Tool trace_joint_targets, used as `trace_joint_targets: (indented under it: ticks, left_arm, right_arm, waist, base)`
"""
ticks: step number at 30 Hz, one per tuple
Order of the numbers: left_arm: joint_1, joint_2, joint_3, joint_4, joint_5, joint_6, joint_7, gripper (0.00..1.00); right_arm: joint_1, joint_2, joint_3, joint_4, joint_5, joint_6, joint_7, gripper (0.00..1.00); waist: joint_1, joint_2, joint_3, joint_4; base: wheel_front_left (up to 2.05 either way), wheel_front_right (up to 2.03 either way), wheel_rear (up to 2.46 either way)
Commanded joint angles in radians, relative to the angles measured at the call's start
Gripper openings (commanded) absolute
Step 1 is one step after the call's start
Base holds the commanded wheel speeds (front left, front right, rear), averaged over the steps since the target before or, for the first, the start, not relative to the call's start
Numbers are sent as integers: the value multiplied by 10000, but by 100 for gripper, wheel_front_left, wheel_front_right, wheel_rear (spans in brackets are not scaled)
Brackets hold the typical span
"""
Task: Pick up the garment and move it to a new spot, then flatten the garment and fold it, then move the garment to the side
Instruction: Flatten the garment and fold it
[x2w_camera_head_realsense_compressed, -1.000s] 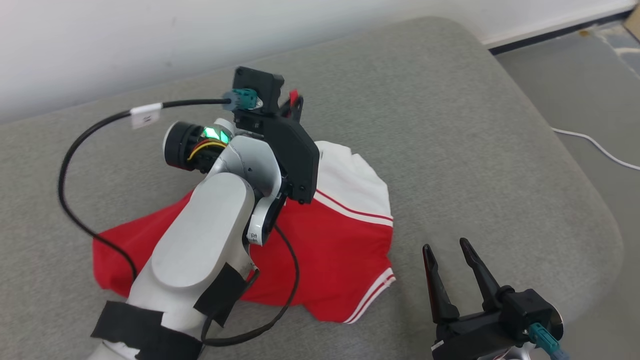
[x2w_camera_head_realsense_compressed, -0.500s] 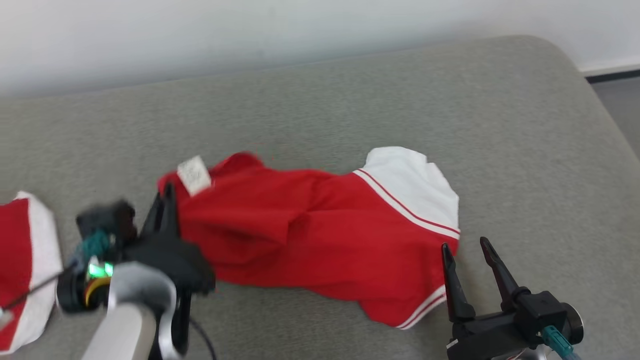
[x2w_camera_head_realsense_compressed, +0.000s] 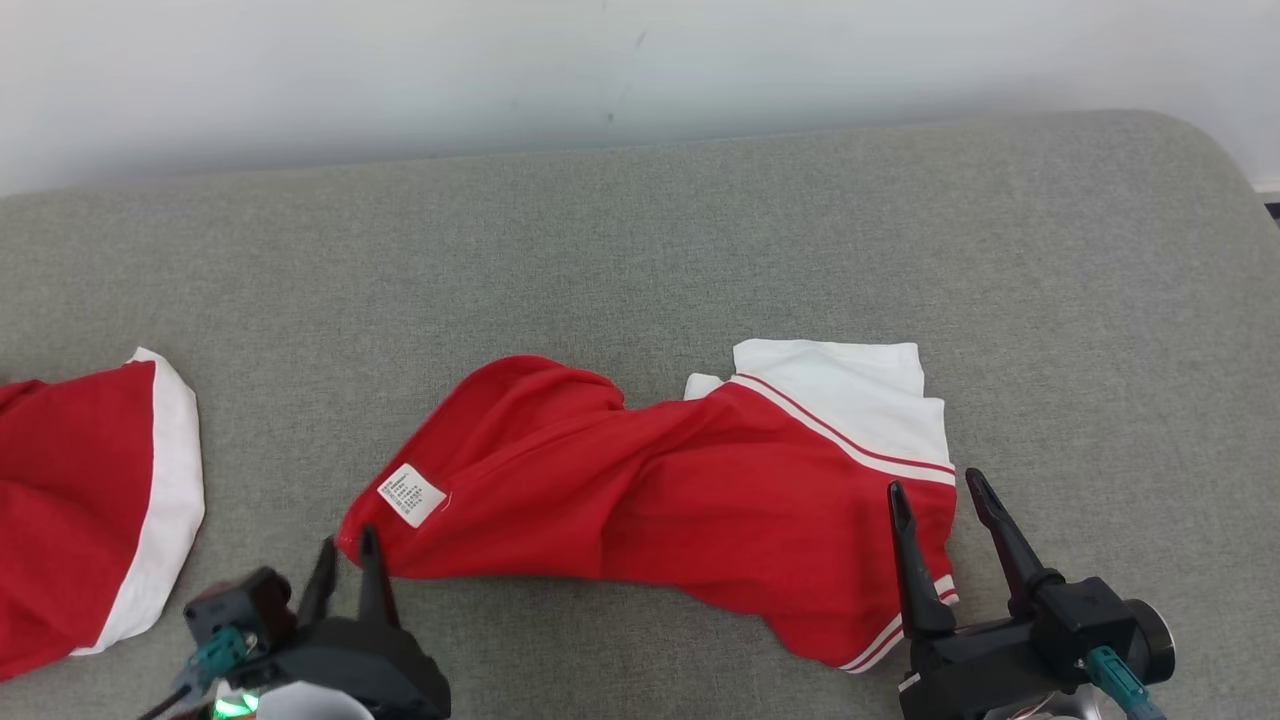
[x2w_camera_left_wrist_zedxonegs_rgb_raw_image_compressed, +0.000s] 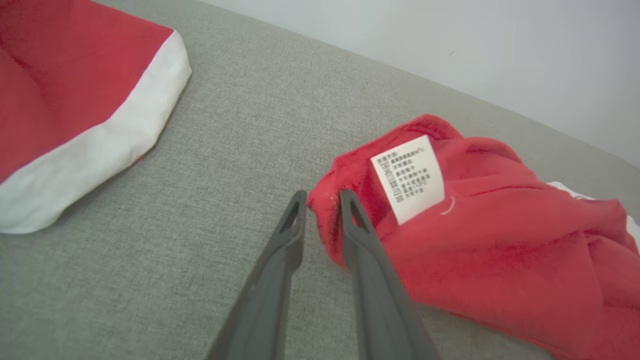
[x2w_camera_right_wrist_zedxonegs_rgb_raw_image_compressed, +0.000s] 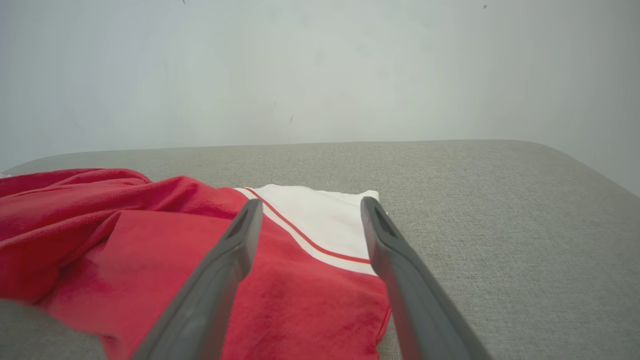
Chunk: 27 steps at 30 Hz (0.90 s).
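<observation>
Left gripper (x2w_camera_head_realsense_compressed: 347, 540) has drawn garment 1 (x2w_camera_head_realsense_compressed: 650, 490) leftward, jaws slightly parted at its corner; garment 2 (x2w_camera_head_realsense_compressed: 80, 500) far left; right gripper (x2w_camera_head_realsense_compressed: 932, 483) spread wide

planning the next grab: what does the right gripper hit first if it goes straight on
Likely the garment, its white band straight ahead of the right gripper; couch beyond. Height over the cloth is unclear.
</observation>
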<state>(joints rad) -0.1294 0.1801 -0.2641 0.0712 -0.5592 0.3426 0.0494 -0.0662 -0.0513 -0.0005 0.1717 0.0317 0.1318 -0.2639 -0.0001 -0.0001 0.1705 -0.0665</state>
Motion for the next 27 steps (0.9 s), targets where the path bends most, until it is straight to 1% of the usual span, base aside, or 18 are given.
trace_joint_targets:
  ticks: [1,5,7,9,11,14,15,18,21,23,25,27]
  left_arm:
    - [229,-8,46,132,-79,13,-89,100]
    - [633,-93,276,271,-194,167,-491,100]
    - [890,-22,498,373,-299,122,-798,100]
    - [1136,-70,639,422,-317,109,-1125,100]
    - [1297,-1,803,452,-286,2,-1617,100]
    - [1504,-68,1015,547,-391,-278,-2401,100]
    - [1504,-68,1015,547,-391,-278,-2401,100]
    - [1474,-10,1088,525,-70,-620,-2929,100]
    - [1397,-135,1168,255,221,-1127,-3132,100]
    - [1409,-222,1288,11,547,-1489,-3154,100]
    - [1511,-421,1491,-263,868,-1827,-3141,100]
    - [1677,-604,1634,-364,1191,-2131,-3145,100]
  right_arm:
    - [-9,23,-35,-5,-145,-24,-8,100]
    - [83,21,-80,-24,-168,-22,7,100]
    - [146,23,-103,-38,-166,-24,23,100]
    - [191,23,-118,-41,-192,-24,49,100]
    - [229,20,-154,-59,-223,-22,96,100]
    - [273,23,-229,-111,-282,-22,214,100]
    - [273,23,-229,-111,-282,-22,214,100]
    - [296,-34,-296,-131,-328,-24,471,100]
    - [145,-193,-274,-96,-132,-23,1113,100]
    - [-112,-365,-302,-92,35,-23,1747,100]
    - [-456,-651,-292,-18,146,-24,2567,100]
    - [-790,-779,-376,108,315,-23,3572,100]
  waist:
    - [1,1,-51,-14]
    - [1,1,-167,-19]
    - [1,1,-233,1]
    - [1,1,-313,15]
    - [1,1,-386,42]
    - [1,1,-507,111]
    - [1,1,-507,111]
    - [1,1,-615,176]
    - [1,1,-676,202]
    - [1,1,-689,189]
    - [1,1,-672,171]
    - [1,1,-657,172]
  base:
    - [0,0,0]
    - [0,0,0]
    - [0,0,0]
    - [0,0,0]
    - [0,0,0]
    - [0,0,0]
    - [0,0,0]
    - [0,0,0]
    - [0,0,0]
    - [0,0,0]
    - [0,0,0]
    - [0,0,0]
